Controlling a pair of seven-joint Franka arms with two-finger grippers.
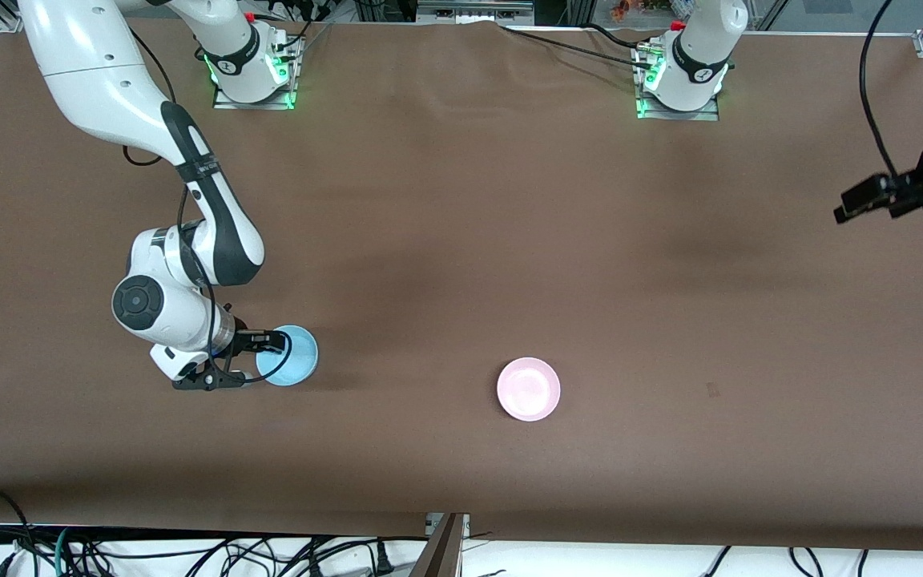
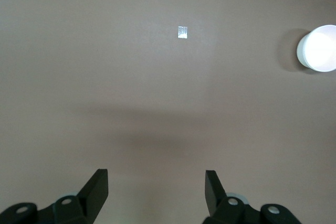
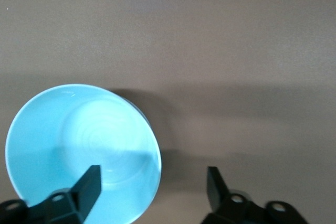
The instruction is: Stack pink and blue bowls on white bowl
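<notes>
The light sky-blue round plastic bowl (image 1: 288,355) sits upright on the brown table (image 1: 461,240) toward the right arm's end. The right gripper (image 1: 257,353) hangs right at it: in the right wrist view its jaws stand wide, one black finger (image 3: 90,183) inside the blue bowl (image 3: 83,150) and the other finger outside the rim over bare table, so the wall lies between them without being pinched.

The pale pink shallow round plastic bowl (image 1: 528,389) rests nearer the middle of the table, well apart from the blue one and a little nearer the front camera. It looks set on another bowl, but I cannot tell for sure.

The left gripper (image 1: 878,196) is moving up over the left arm's end of the table, jaws spread wide and empty (image 2: 156,188). Its wrist view also catches a bright, washed-out round bowl (image 2: 318,48) and a small pale tape square (image 2: 182,32).
</notes>
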